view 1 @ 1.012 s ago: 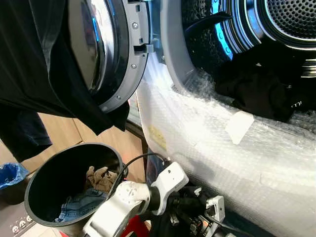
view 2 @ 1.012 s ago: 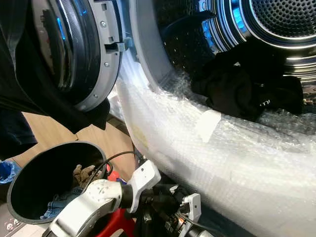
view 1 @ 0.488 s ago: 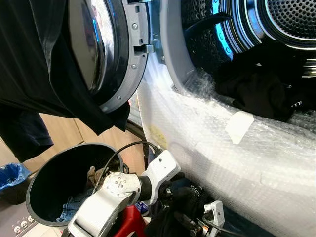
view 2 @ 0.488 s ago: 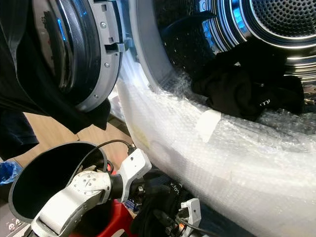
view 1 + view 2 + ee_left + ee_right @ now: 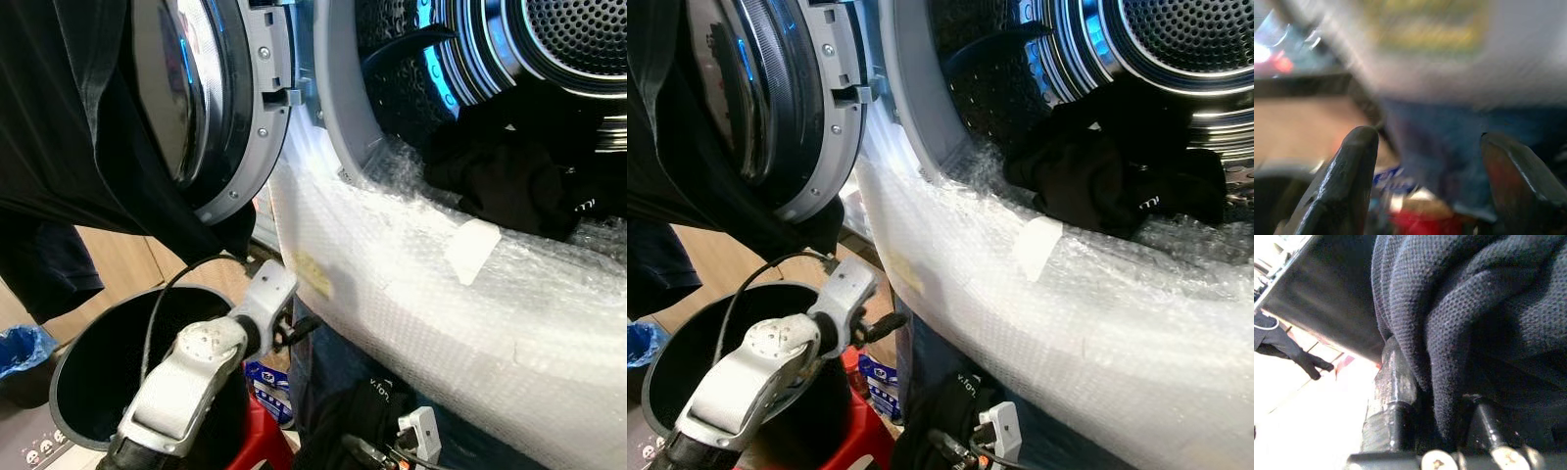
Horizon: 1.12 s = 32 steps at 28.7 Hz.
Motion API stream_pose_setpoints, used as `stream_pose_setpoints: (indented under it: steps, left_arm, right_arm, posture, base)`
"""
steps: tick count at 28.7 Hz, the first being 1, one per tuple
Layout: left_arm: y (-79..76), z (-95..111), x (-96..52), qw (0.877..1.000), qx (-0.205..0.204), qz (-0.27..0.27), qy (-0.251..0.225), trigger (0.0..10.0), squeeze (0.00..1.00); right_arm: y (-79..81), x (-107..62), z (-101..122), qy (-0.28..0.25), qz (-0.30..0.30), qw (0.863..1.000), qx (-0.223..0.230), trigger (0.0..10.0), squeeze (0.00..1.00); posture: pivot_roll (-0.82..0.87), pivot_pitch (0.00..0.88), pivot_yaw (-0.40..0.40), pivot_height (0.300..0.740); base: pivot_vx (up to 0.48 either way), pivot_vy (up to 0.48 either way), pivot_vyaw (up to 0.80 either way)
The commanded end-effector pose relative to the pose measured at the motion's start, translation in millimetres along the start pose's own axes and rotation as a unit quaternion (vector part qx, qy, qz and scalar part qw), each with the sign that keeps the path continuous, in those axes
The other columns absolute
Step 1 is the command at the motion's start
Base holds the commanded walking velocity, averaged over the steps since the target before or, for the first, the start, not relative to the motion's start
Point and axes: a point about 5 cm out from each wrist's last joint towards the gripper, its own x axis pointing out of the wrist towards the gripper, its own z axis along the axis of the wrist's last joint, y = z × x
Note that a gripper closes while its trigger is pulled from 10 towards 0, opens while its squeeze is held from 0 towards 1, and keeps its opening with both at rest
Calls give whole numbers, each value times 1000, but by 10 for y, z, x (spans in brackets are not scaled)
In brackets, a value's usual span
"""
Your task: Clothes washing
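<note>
Gripping a dark knit garment (image 5: pixel 1474 323), the right gripper (image 5: pixel 1435 431) is seen in its wrist view with folds of navy fabric bunched between and over its two black fingers (image 5: pixel 1393 382). In the head views that garment (image 5: pixel 358 411) hangs as a dark bundle low down, in front of the bubble-wrapped front of the washing machine (image 5: pixel 470 323), with its long axis running roughly up and down; which end is which cannot be told.

The left gripper (image 5: pixel 1430 181) is held with its fingers spread apart and nothing between them, as shown in the blurred left wrist view. In the head views the left arm (image 5: pixel 201 367) is raised over the black laundry bucket (image 5: pixel 83 392), and its black fingers (image 5: pixel 299 328) are pointed toward the machine's wrapped front, just beside it.

Above, the round door (image 5: pixel 211 98) is swung open to the left, and a black cloth (image 5: pixel 69 127) is draped over it. Inside the drum (image 5: pixel 558 49), a pile of black clothes (image 5: pixel 519 181) is lying at the lower edge of the opening, behind a white tape patch (image 5: pixel 472 250) on the wrap.
</note>
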Motion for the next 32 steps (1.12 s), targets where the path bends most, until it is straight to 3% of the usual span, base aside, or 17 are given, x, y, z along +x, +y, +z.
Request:
stream_pose_setpoints:
  steps: [1,4,6,7,8,9,12,14,17,22,23,26,27,29,32]
  left_arm:
    - [153,-131,-47,998,0,68,9,10000,1000]
    - [286,-267,-129,989,-10,145,-7,10000,1000]
    - [316,-297,-156,986,-15,164,-14,10000,1000]
    - [384,-414,-234,977,-13,212,-28,10000,969]
    - [406,-478,-260,973,-13,229,-29,10000,851]
    - [430,-605,-284,968,-19,250,-26,10000,0]
    - [490,-992,-360,953,-23,300,24,10000,0]
    - [519,-1098,-411,947,-37,316,36,10000,0]
    - [625,-978,-480,937,-63,344,-22,10000,0]
    - [706,-932,-507,919,-61,385,-57,10000,0]
    - [701,-904,-500,917,-60,389,-65,10000,0]
    - [691,-899,-478,917,-60,388,-68,10000,0]
    - [681,-887,-473,917,-63,386,-80,10000,0]
    - [663,-880,-463,917,-65,384,-86,10000,0]
    - [651,-886,-447,918,-65,383,-86,10000,0]
  right_arm:
    - [20,-2,41,-11,7,1000,-13,0,0]
    - [26,-34,12,-11,6,1000,-10,0,0]
    - [29,-44,8,-13,7,1000,-9,0,0]
    - [37,-57,-3,-4,10,1000,-18,0,0]
    - [45,-56,-6,3,13,1000,-26,0,0]
    - [71,-46,4,7,22,999,-38,0,0]
    - [181,-27,107,-4,57,997,-60,0,0]
    - [271,-69,189,-12,86,993,-78,0,0]
    - [479,-176,423,-44,142,983,-107,0,0]
    - [812,-276,759,-76,217,960,-161,0,0]
    - [935,-331,864,-90,241,950,-177,0,0]
    - [1108,-370,1040,-125,260,936,-200,0,0]
    - [1300,-407,1289,-169,287,921,-203,0,0]
    - [1469,-479,1606,-221,312,903,-197,0,0]
    - [1548,-558,1873,-260,322,889,-196,0,0]
  posture:
    - [140,0,58,740]
    - [148,0,54,740]
    - [148,0,54,740]
    - [160,0,46,740]
    - [160,0,46,740]
    - [167,0,43,740]
    - [161,0,39,740]
    - [168,0,35,740]
    - [167,0,36,740]
    - [140,0,38,740]
    - [139,0,39,740]
    - [131,0,42,740]
    - [126,0,44,740]
    - [123,0,45,740]
    - [123,0,46,740]
  base:
    - [0,0,0]
    - [0,0,0]
    - [0,0,0]
    - [0,0,0]
    - [0,0,0]
    - [0,0,0]
    - [0,0,0]
    - [0,0,0]
    - [0,0,0]
    - [0,0,0]
    - [0,0,0]
    - [0,0,0]
    - [0,0,0]
    - [0,0,0]
    - [0,0,0]
